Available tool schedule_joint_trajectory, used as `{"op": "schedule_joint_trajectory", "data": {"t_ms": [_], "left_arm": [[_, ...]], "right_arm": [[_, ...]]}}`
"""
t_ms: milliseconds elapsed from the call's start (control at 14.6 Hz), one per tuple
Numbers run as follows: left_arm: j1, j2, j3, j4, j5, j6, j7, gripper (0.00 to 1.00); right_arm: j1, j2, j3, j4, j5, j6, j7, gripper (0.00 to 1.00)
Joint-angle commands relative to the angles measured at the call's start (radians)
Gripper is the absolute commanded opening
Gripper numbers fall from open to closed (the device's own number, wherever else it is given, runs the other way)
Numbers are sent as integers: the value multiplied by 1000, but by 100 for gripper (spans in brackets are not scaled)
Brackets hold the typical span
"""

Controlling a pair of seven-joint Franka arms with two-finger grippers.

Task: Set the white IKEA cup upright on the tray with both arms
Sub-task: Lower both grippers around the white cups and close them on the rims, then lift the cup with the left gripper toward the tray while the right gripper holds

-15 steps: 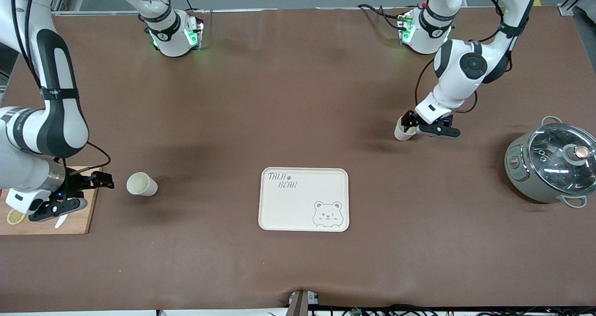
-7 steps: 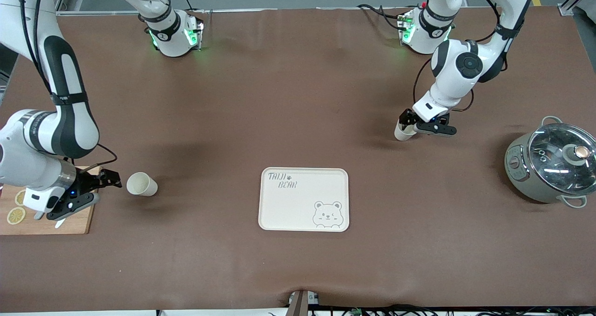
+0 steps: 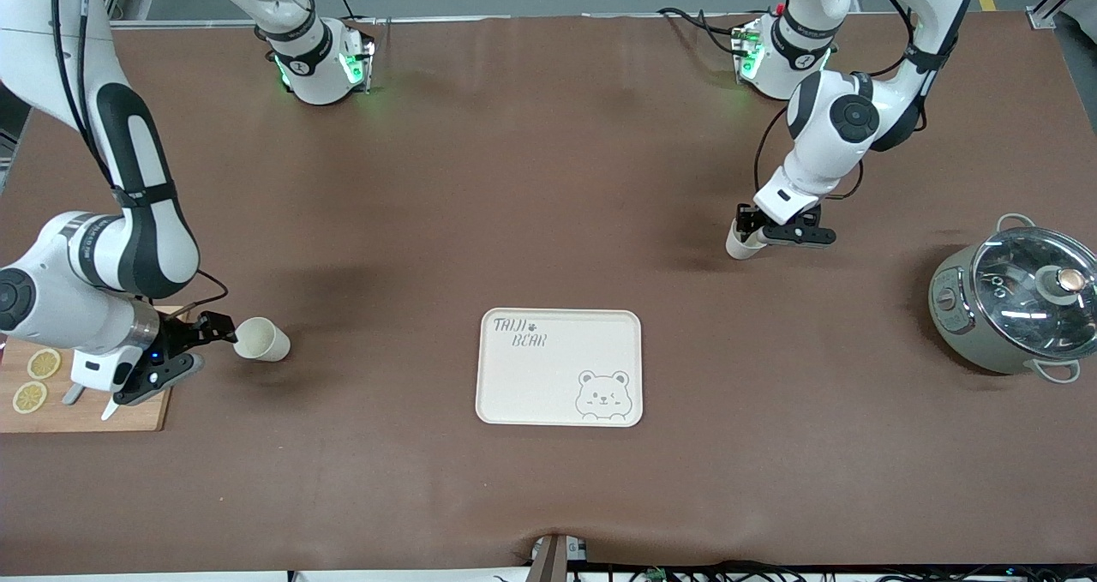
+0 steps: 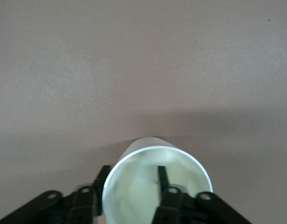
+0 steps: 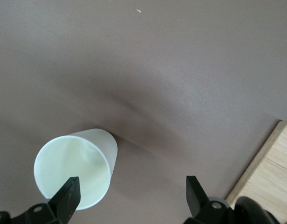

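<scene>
A white cup (image 3: pixel 264 340) lies on its side at the right arm's end of the table, mouth toward my right gripper (image 3: pixel 202 347). That gripper is open and still well above the table. In the right wrist view the cup (image 5: pixel 76 170) sits by one finger, not between the jaws of the gripper (image 5: pixel 132 196). My left gripper (image 3: pixel 758 232) is closing on a second white cup (image 3: pixel 735 246), which is tilted with its base at the table. In the left wrist view (image 4: pixel 133 170) one finger is inside this cup (image 4: pixel 134 196) and one is outside. The cream tray (image 3: pixel 548 381) is bare and nearer the front camera.
A wooden cutting board (image 3: pixel 94 412) with lemon slices (image 3: pixel 30 381) lies under the right arm's wrist. Its corner shows in the right wrist view (image 5: pixel 269 172). A grey pot with a glass lid (image 3: pixel 1016 303) stands at the left arm's end.
My right gripper has lowered near the mouth of the lying cup. The left arm's wrist has swung slightly, with its cup staying about where it was.
</scene>
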State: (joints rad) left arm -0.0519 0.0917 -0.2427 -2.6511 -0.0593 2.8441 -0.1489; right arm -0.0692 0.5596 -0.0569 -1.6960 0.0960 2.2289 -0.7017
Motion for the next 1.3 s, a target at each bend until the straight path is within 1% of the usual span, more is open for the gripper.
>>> {"op": "schedule_joint_trajectory", "data": {"t_ms": [0,343,412,549,618,687,893,1030,1236], "left_arm": [[3,-13,-7,-13,-16,12,-9,0],[6,5,-6,8,-16,12,-8,0],[6,13,-7,28,-16,12,-15,0],[6,20,-6,100,-16,-17,-20,0],[6,23,-6,153,-16,-70,-20,0],[6,39,-6,231,-16,-154,-21,0],[-9,124,-6,500,-4,-409,-87,0],[-42,183,-7,636,33,-492,-153,0],[-107,276,-9,782,113,-549,-283,0]], "right_arm": [[2,13,3,-1,18,18,-27,100],[5,31,3,-1,18,31,-27,100],[9,36,3,-1,18,31,-28,100],[11,39,3,-1,18,32,-30,100],[12,39,3,-1,18,32,-38,100],[12,42,3,-2,18,37,-39,100],[12,56,3,-16,18,61,-59,100],[17,56,3,-28,18,72,-61,100],[23,56,3,-37,18,81,-61,100]]}}
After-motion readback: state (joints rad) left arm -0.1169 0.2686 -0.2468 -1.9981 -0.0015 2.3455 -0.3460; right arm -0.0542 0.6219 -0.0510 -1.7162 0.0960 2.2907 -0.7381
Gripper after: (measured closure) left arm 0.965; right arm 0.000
